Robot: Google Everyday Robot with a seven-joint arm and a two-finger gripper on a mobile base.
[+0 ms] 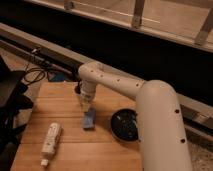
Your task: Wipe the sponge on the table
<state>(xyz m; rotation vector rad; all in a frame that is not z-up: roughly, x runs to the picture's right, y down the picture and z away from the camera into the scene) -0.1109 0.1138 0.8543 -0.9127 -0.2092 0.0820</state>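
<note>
A small blue sponge (pixel 89 120) hangs from my gripper just over the light-brown plank table (pixel 60 105), near its middle. My gripper (pixel 86 106) points down at the sponge's upper end, at the tip of the white arm (pixel 117 84) that reaches in from the right.
A black bowl (pixel 124 125) sits on the table just right of the sponge. A white bottle (pixel 50 141) lies on its side at the front left. Black cables (pixel 31 75) and a dark object (pixel 9 92) lie beyond the table's left edge.
</note>
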